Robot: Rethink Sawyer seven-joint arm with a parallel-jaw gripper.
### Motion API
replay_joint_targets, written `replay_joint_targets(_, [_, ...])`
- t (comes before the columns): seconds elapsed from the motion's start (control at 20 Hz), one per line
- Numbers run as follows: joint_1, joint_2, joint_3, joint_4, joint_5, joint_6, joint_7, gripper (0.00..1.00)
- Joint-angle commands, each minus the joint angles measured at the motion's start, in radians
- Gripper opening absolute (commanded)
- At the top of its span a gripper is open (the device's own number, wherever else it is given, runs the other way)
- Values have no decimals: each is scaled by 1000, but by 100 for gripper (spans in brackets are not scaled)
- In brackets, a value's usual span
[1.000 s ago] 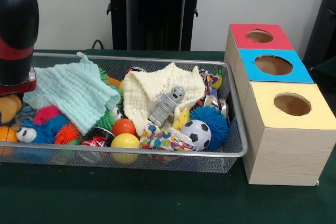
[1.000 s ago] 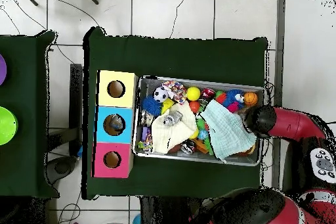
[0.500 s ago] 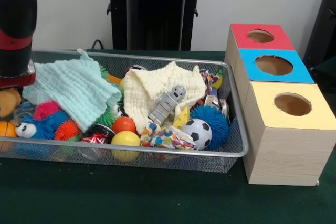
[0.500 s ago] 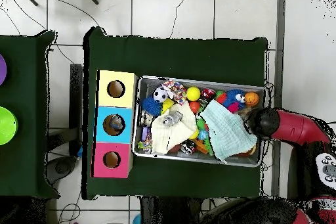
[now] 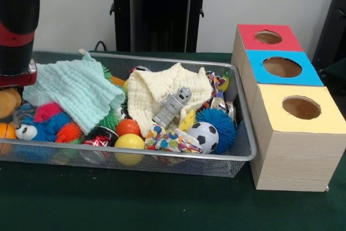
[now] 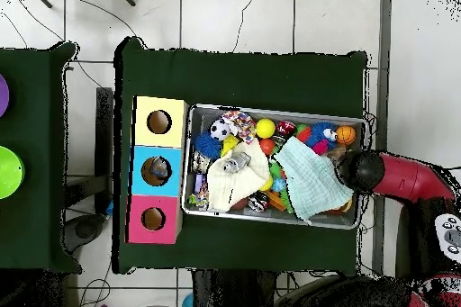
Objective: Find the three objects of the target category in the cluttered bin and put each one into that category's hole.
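A wire mesh bin point(image 5: 162, 158) point(image 6: 275, 108) holds a heap of toys. A mint cloth point(image 5: 75, 93) point(image 6: 309, 177) and a cream cloth point(image 5: 157, 93) point(image 6: 236, 180) lie over them. A grey robot figure point(image 5: 172, 107) rests on the cream cloth. Toward the front lie a soccer ball point(image 5: 202, 137), a blue spiky ball point(image 5: 219, 124), a yellow ball point(image 5: 128, 144) and an orange ball point(image 5: 127, 127). Beside the bin stand three boxes with holes, topped red point(image 5: 268, 37), blue point(image 5: 282, 67) and yellow point(image 5: 300, 107). My gripper point(image 5: 16, 77) point(image 6: 360, 170) hangs over the bin's end by the mint cloth, its lower part hidden.
A blue plush with eyes point(image 5: 32, 131), an orange spiky ball point(image 5: 68, 132) and a small basketball point(image 6: 344, 135) crowd the arm's end of the bin. A patterned fabric toy point(image 5: 167, 142) lies by the soccer ball. A second table point(image 6: 27, 159) stands apart, bearing round purple and green things.
The arm has drawn slightly up. The mint cloth has shifted a little with it. The other toys lie as before.
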Motion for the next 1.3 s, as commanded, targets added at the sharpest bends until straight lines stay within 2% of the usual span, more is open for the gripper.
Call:
replay_joint_targets(0.05, [55, -237, 126, 184, 132, 128, 72, 0])
replay_joint_targets(1.3, [73, -245, 113, 183, 127, 136, 82, 0])
